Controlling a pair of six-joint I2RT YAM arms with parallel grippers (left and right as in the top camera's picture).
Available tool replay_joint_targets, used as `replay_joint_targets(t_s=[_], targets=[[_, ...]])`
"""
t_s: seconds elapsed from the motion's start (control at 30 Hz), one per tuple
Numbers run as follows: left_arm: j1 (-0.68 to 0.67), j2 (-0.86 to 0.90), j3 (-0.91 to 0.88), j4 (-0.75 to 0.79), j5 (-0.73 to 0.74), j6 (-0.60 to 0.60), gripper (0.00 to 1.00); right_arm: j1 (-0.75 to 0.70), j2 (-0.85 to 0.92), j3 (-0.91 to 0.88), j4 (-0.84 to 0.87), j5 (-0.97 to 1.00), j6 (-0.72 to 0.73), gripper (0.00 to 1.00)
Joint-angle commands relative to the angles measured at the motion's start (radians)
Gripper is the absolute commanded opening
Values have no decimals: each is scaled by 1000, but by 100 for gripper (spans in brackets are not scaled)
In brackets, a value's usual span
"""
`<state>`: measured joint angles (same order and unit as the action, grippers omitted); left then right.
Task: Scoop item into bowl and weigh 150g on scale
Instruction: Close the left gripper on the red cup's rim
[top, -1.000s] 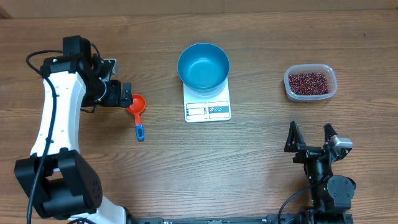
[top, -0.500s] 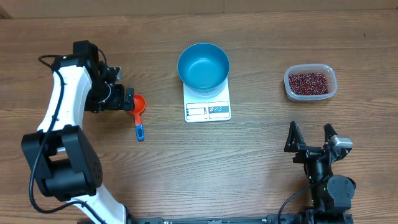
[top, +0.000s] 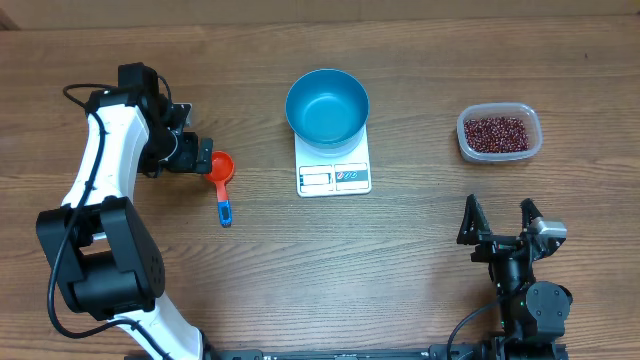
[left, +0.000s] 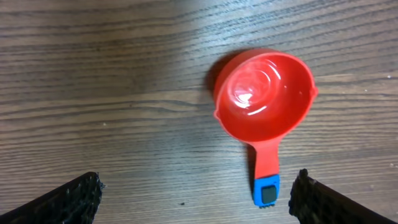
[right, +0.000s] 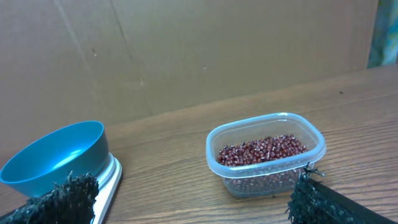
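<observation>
The blue bowl (top: 327, 107) stands empty on the white scale (top: 334, 176) at the middle of the table. The item, dark red beans (top: 497, 131), fills a clear tub at the right. A red scoop (top: 222, 180) with a blue handle end lies left of the scale. My left gripper (top: 204, 162) hovers open right beside the scoop's cup. In the left wrist view the scoop (left: 264, 93) lies flat, its handle end just inside the right finger, and the left gripper (left: 196, 190) holds nothing. My right gripper (top: 500, 222) is open near the front edge. The right wrist view shows the bowl (right: 56, 155), scale (right: 111, 177) and beans (right: 261, 150) ahead of the right gripper (right: 193, 190).
The clear plastic tub (top: 530, 145) sits at the far right; the right wrist view shows its wall (right: 267, 182). A cardboard wall (right: 186, 50) backs the table.
The left arm has folded in closer over the scoop, with its gripper staying open beside the cup. The scoop, the bowl and the right arm have not moved.
</observation>
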<state>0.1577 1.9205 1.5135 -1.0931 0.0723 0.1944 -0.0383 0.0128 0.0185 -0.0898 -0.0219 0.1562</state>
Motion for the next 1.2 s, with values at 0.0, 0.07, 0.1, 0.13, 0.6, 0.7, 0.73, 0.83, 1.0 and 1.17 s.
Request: replay_joint_targets(t_s=[0.0,0.07,0.1,0.13,0.6,0.7,0.73,0.83,1.0,1.17], targets=[[-1,10,-2,6,-26,19,100,6,-8,-11,6,2,1,100],[-2,10,-2,16,-30,18,99,5,-8,-11,6,2,1,100],[-2,11,-2,24,-31,18,100,6,-8,-11,6,2,1,100],[-2,12,-2,29,-32,18,100,6,-8,-11,6,2,1,100],[-80,62,-2,86,-136,7,100,6,-8,-11,6,2,1,100],[-82,74,-2,100,-135,-8,100,6,-8,-11,6,2,1,100],[-82,78,-2,104,-134,-8,100,6,-8,-11,6,2,1,100],[-79,92,-2,111,-133,-8,100,6,-8,-11,6,2,1,100],[-80,123,-2,115,-132,-8,100,6,-8,-11,6,3,1,100],[-80,127,-2,130,-132,-8,100,6,-8,-11,6,3,1,100]])
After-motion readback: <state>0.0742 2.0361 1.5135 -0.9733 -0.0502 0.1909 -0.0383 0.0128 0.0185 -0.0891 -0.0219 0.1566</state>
